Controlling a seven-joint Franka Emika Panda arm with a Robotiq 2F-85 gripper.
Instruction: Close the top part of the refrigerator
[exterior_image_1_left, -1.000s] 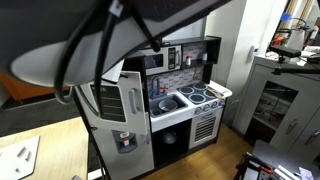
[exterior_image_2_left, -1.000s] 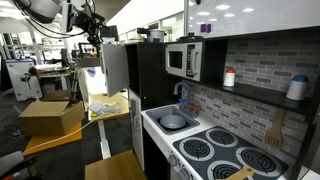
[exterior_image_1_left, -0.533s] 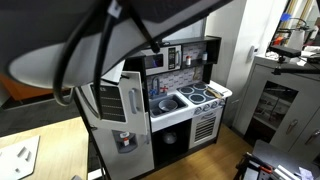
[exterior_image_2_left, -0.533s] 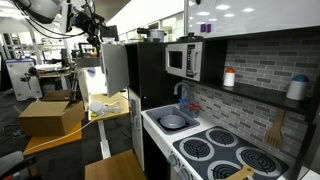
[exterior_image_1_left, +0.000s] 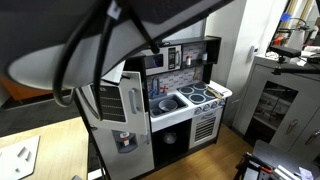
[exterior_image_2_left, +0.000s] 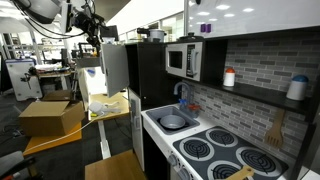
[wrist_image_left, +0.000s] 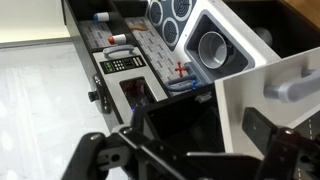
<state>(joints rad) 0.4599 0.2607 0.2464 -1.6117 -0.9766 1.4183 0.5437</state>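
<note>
Separation between claw and open upper door of the refrigerator is what the closing push depends on. In the wrist view the white panel and its grey handle are seen right of the claw, whose fingers are spread wide with nothing between them. In an exterior view the upper door is seen swung out, long axis upright. No change from the earlier frames is detected.

My arm: blurred against the lens, covering the refrigerator top.
My fingers: dark, soft-edged, cut off by the wrist view's lower edge.
My gripper: too small in an exterior view to read its jaws.
</note>
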